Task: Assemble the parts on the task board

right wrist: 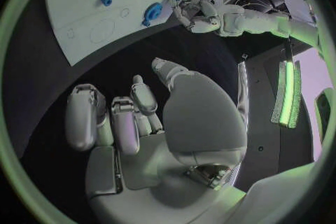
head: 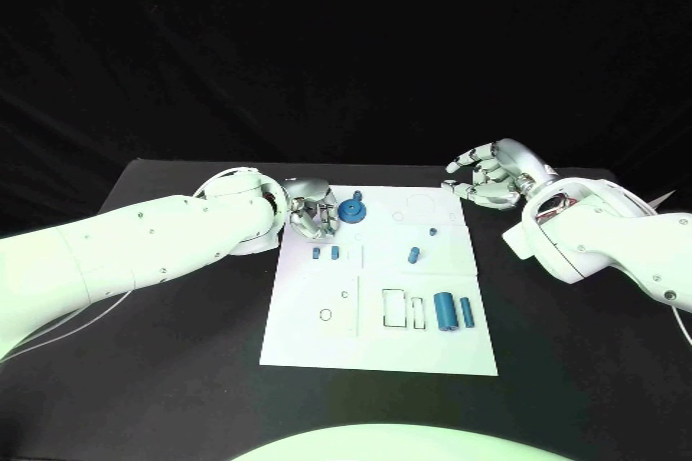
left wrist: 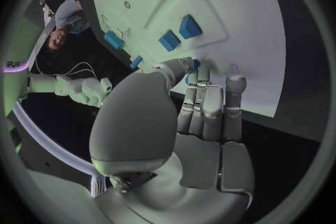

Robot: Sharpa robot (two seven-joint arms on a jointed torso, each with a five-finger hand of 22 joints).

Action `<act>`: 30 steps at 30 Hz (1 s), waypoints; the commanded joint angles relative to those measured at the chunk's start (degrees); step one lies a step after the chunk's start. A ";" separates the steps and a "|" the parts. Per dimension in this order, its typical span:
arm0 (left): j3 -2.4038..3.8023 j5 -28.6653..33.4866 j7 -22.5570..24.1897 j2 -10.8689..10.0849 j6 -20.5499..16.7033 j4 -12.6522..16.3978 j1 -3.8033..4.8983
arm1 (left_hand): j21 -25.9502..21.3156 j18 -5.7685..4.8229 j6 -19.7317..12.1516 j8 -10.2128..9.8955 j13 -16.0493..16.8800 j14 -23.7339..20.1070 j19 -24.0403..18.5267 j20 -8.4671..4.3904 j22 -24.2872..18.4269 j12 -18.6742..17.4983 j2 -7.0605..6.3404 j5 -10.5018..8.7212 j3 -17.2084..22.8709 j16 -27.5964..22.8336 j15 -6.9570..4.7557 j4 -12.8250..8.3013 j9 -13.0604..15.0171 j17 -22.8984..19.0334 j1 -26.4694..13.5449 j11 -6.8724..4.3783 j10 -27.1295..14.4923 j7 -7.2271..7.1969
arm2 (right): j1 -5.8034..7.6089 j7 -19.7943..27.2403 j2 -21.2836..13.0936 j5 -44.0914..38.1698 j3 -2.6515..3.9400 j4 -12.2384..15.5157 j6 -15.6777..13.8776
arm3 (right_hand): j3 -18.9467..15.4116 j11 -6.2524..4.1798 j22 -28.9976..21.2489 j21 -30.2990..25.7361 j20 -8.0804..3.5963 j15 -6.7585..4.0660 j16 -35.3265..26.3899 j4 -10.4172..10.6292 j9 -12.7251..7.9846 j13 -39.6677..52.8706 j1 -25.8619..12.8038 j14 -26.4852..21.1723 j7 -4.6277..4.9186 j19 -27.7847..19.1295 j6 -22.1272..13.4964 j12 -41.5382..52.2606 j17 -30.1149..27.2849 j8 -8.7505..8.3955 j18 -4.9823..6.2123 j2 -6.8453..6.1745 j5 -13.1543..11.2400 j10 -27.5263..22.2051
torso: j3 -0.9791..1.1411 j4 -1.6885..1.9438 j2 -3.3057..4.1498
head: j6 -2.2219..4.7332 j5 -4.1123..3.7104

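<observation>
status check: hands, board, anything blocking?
Left hand at the task board's far left corner, fingers beside the round blue part; grip unclear. Right hand open, off the board's far right corner. Nothing blocking.

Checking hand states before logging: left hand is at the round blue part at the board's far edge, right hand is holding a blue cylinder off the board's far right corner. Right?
Not quite. The right hand holds nothing; the right wrist view shows its fingers apart and bare above the black table. The rest stands: the left hand is at the round blue part at the board's far edge.
</observation>
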 commanded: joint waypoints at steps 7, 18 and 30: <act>-0.23 -0.11 -0.33 -0.21 0.70 0.11 -0.22 | -0.47 -1.01 -1.54 -1.78 0.41 -0.19 -0.26 -0.04 -0.66 -0.46 -0.28 -0.29 -0.28 -0.03 0.05 -0.31 -0.55 -0.70 -1.04 0.29 -0.45 0.20 | -0.02 0.42 -0.04 -0.65 0.01 0.04 0.13 | 0.34 0.00 6.17 -0.23 -0.22 -0.44 -0.36 -0.02 0.10 -0.23 -0.02 5.04 -0.27 -0.16 -0.15 0.16 10.48 0.21 0.84 -0.63 0.21 0.43 | 0.01 0.01 -0.01 | 0.03 0.07; -0.23 0.21 -0.24 -0.30 0.44 0.14 -0.22 | -1.08 -0.94 -3.41 -3.74 0.81 -0.49 -0.58 0.11 -1.12 -0.86 -1.05 -0.25 -0.17 -0.09 0.16 -0.20 -1.23 -1.19 -1.98 0.36 -0.84 0.46 | -0.02 0.43 -0.05 -0.65 0.01 0.02 0.13 | 0.34 0.00 6.17 -0.23 -0.22 -0.44 -0.36 -0.02 0.10 -0.23 -0.02 5.04 -0.27 -0.16 -0.15 0.16 10.48 0.21 0.84 -0.63 0.21 0.43 | 0.01 -0.01 0.01 | 0.03 0.08; -0.23 0.33 -0.55 -0.53 0.76 0.15 -0.22 | -1.56 -0.91 -6.39 -6.09 1.29 -0.59 -0.58 0.25 -1.42 -1.20 -1.77 -0.20 -0.01 -0.02 0.28 0.08 -2.07 -1.38 -2.89 0.49 -1.20 0.80 | -0.02 0.32 -0.08 -0.73 0.01 0.05 -0.01 | 0.36 -0.01 6.09 -0.39 -0.23 -0.45 -0.40 -0.02 0.10 -0.31 -0.04 5.02 -0.27 -0.22 -0.21 0.10 10.40 0.24 0.87 -0.68 0.20 0.40 | -0.01 -0.03 0.00 | 0.03 0.15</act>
